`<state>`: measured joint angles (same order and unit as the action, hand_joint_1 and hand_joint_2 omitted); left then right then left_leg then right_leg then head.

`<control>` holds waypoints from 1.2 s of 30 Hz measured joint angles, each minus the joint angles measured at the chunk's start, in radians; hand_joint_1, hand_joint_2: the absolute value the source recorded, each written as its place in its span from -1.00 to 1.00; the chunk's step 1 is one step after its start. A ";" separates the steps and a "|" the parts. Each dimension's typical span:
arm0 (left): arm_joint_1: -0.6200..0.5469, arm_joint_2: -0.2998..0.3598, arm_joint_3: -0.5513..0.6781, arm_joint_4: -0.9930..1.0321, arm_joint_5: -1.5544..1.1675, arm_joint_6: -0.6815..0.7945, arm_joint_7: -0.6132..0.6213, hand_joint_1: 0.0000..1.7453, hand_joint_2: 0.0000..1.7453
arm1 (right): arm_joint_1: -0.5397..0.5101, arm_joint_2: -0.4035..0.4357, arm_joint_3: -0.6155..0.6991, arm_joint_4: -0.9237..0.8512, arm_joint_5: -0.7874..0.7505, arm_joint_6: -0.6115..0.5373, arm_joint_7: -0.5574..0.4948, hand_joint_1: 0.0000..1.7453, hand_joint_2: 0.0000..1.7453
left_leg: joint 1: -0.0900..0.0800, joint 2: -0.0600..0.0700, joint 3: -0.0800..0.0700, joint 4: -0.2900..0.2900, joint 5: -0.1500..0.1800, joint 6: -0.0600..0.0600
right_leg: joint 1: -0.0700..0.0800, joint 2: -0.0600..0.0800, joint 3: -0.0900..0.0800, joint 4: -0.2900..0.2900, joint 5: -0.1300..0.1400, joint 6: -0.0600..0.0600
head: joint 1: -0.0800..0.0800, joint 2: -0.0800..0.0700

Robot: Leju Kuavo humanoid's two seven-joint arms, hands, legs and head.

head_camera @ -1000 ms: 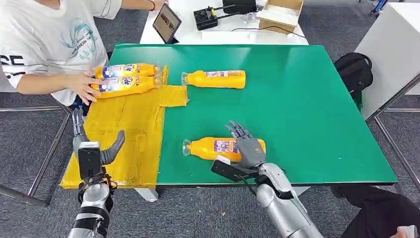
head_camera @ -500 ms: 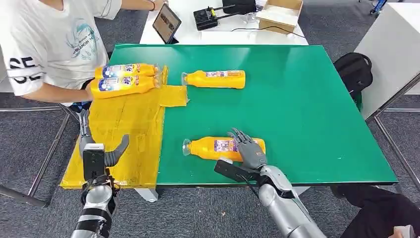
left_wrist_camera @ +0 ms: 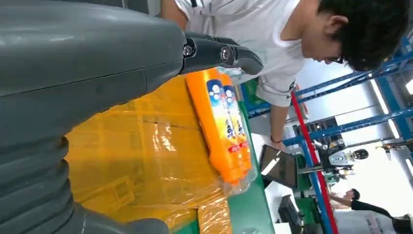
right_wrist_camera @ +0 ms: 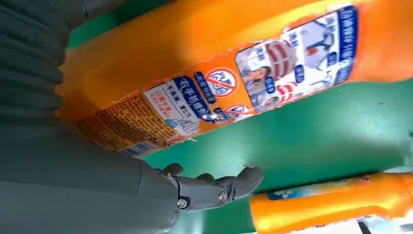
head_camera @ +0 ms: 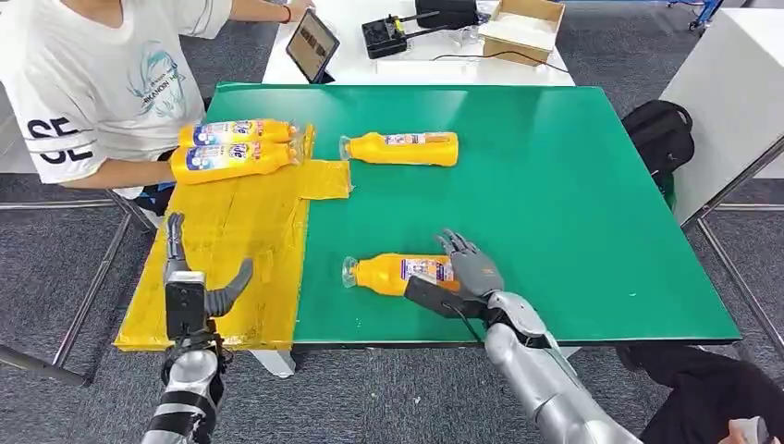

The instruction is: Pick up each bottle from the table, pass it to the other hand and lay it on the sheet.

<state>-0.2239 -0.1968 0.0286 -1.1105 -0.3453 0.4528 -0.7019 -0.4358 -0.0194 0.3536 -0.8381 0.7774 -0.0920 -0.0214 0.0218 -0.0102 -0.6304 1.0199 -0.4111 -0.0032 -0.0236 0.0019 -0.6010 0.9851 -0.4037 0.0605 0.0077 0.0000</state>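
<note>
An orange bottle [head_camera: 398,275] lies on its side on the green table [head_camera: 573,203], near the front edge, cap pointing left. My right hand [head_camera: 473,273] lies over its base end, fingers draped across the top. In the right wrist view the bottle [right_wrist_camera: 195,73] sits against the palm, while the thumb [right_wrist_camera: 214,187] stays off it with green table between. A second orange bottle [head_camera: 399,148] lies farther back. Two more bottles [head_camera: 231,148] lie side by side on the yellow sheet [head_camera: 231,240], seen also as bottles [left_wrist_camera: 219,126]. My left hand [head_camera: 189,287] hovers open over the sheet's near left edge.
A person in a white shirt [head_camera: 92,83] sits at the table's far left corner, forearm beside the sheet's bottles. A tablet [head_camera: 312,42], a black device [head_camera: 388,32] and a cardboard box [head_camera: 522,23] stand on a white table behind. A black bag [head_camera: 661,134] lies at the right.
My right hand has moved forward and settled lower over the near bottle's base. My left hand has drifted a little right. The person's hand has drawn back from the bottles on the sheet.
</note>
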 measured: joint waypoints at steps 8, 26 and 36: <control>0.000 0.000 0.000 0.023 0.011 -0.013 0.000 -1.00 1.00 | -0.056 -0.012 0.014 0.044 -0.007 0.058 0.013 -1.00 1.00 | 0.000 0.000 0.000 0.000 0.000 0.000 | 0.000 0.000 0.000 0.000 0.000 0.000 | 0.000 0.000; -0.005 -0.008 -0.007 0.043 0.060 0.009 0.000 -1.00 1.00 | -0.118 -0.024 0.052 0.139 -0.097 0.085 -0.016 0.90 1.00 | 0.000 0.000 0.005 0.000 0.000 0.000 | 0.000 0.000 0.005 0.000 0.000 0.000 | 0.000 0.000; -0.005 -0.011 -0.015 0.043 0.061 0.007 0.000 -1.00 1.00 | -0.117 -0.024 0.052 0.138 -0.116 0.081 -0.023 1.00 1.00 | 0.000 0.000 0.005 0.000 0.000 0.000 | 0.000 0.000 0.004 0.000 0.000 0.000 | 0.000 0.000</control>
<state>-0.2287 -0.2075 0.0134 -1.0674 -0.2838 0.4601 -0.7019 -0.5524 -0.0431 0.4059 -0.7000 0.6615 -0.0107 -0.0439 0.0219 -0.0101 -0.6250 1.0199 -0.4115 -0.0033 -0.0234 0.0020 -0.5968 0.9849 -0.4038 0.0605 0.0080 0.0000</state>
